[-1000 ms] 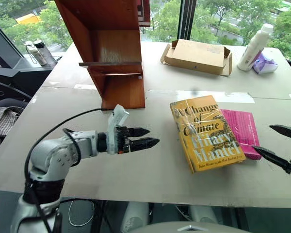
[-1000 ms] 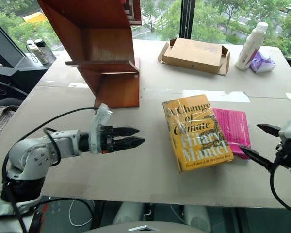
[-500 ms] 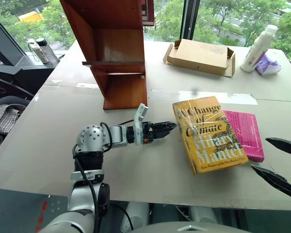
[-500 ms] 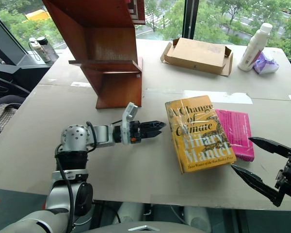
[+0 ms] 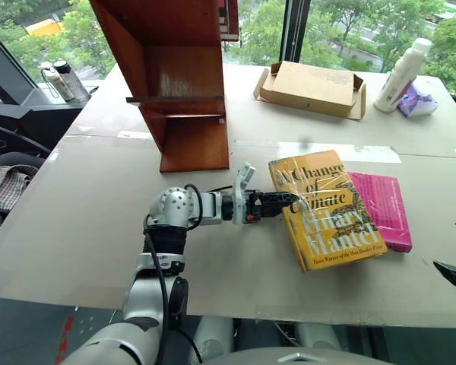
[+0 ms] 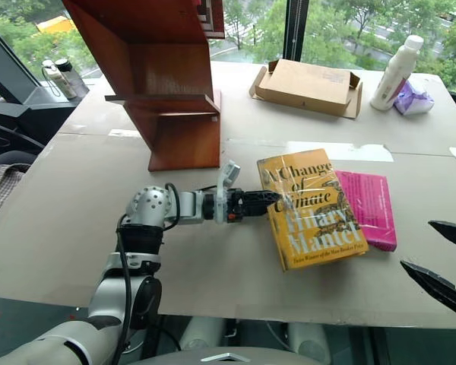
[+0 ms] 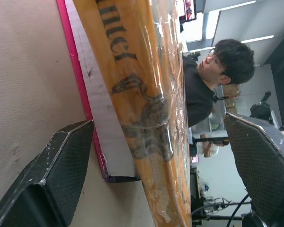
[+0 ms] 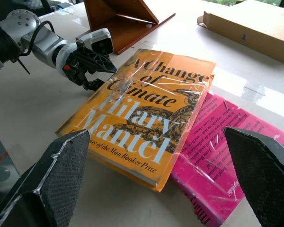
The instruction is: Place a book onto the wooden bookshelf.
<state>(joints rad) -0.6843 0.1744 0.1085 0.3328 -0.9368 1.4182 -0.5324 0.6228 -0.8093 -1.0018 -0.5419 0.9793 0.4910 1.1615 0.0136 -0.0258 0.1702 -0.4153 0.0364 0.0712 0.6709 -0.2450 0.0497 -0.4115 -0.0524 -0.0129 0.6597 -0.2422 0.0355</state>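
The wooden bookshelf (image 5: 184, 84), reddish-brown with a slanted side panel, stands at the upper left of the frame on the pale worktop (image 5: 76, 220). At centre right the book (image 5: 324, 207) lies flat, a yellow hardback in glossy wrap with black and pale-blue lettering and a snake drawing, overlapping a magenta-pink book (image 5: 383, 209). The left tool (image 5: 286, 201) is spread wide with its tips at the yellow cover's left edge, one above and one below, while the right tool (image 6: 439, 262) hangs released at the lower right.

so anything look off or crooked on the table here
The yellow book lies askew, turned at an angle to the table edge and overlapping the pink book beside it. Nothing looks spilled or damaged.
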